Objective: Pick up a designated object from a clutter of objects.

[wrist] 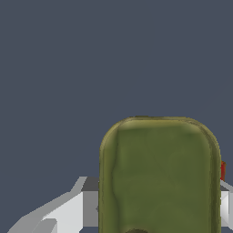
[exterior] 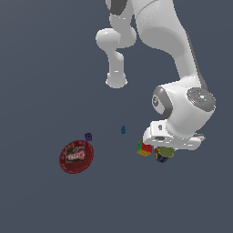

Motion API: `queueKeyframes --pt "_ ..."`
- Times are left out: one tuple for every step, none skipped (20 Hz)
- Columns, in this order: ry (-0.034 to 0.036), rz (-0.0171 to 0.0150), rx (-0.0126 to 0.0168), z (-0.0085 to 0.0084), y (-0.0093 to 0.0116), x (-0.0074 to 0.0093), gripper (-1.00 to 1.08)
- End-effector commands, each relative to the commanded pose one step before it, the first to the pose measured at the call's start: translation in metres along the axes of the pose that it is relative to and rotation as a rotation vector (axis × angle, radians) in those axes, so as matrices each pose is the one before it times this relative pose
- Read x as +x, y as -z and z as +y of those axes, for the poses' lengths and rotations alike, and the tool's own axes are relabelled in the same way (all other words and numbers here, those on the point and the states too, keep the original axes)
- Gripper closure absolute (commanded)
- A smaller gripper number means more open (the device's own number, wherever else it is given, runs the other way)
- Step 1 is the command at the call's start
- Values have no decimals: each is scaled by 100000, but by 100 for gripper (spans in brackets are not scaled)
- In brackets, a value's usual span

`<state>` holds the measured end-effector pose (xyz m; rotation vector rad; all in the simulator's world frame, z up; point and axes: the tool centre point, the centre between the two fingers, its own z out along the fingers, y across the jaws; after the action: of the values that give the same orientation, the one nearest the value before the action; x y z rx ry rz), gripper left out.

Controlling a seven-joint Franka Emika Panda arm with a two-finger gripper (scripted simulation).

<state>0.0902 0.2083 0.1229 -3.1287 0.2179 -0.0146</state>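
The designated can (exterior: 164, 153), with an olive-green top and a dark blue body, sits just under my hand at the exterior view's right. In the wrist view its olive top (wrist: 159, 175) fills the space between my fingers. My gripper (exterior: 163, 149) is low over it, with one grey finger (wrist: 84, 202) against one side of the can and the other finger (wrist: 226, 205) against the opposite side. The multicoloured cube (exterior: 144, 149) stands right beside the can; a red sliver of it (wrist: 222, 170) shows in the wrist view. I cannot tell whether the can is off the floor.
A dark red labelled disc (exterior: 76, 157) lies at the exterior view's left. A tiny purple cube (exterior: 88, 136) sits just behind it. A tiny blue drop-shaped piece (exterior: 123, 130) stands between the disc and my hand. The floor is plain dark grey.
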Motion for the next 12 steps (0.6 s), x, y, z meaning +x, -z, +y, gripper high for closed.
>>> queueKeyframes --pt "-243 382 116 2247 2331 833 108" --pt "12 -67 -13 881 855 273 108" --pt "0 0 0 888 899 268 108" --pt "17 -95 -15 873 836 278 108" --pt "13 -67 -10 873 853 276 108" --pt "0 0 0 881 897 269 108" --pt "19 -95 -13 865 834 283 108" --pt "14 -67 -10 866 850 280 108" --pt "0 0 0 872 891 271 108" --pt "19 -94 -19 853 826 288 108" --pt "14 -66 -17 854 841 284 108" --pt "0 0 0 861 882 274 108"
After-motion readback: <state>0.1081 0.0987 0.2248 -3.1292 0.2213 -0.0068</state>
